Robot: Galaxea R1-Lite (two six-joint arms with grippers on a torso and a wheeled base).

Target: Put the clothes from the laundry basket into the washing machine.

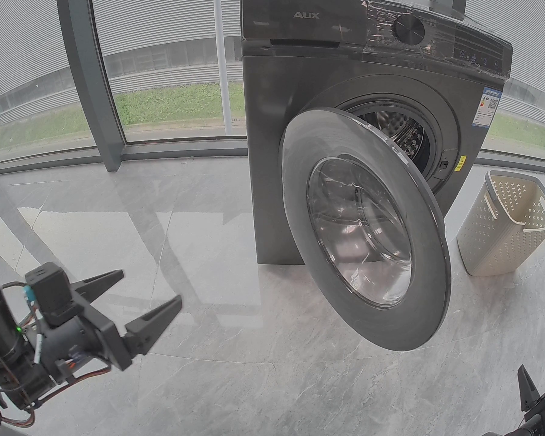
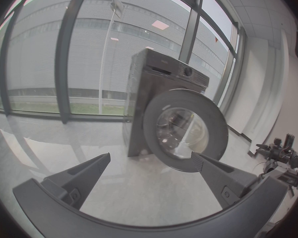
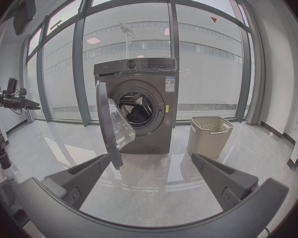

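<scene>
Well back in the drum I see a dark heap of clothes [image 3: 137,116], framed by the round opening of the washing machine [image 1: 272,152]. The machine is grey and front-loading, and stands on the floor against the window wall. Its door [image 1: 363,231] is swung wide on the left-hand hinge, with the glass bowl bulging to the right on its inner side. The laundry basket [image 1: 505,222] is cream and perforated. It stands upright on the floor just beside the machine, on my right, not touching it; I cannot make out anything lying in it.

Left tool [image 1: 150,286]: fingers spread wide, nothing between them, held low at my left above the floor and well apart from the door. Right tool [image 3: 150,156]: likewise spread and gripping nothing, low at my right, facing the machine and basket from well back.

Surroundings: polished grey floor [image 1: 224,358] and tall windows [image 1: 163,62] behind the machine.
</scene>
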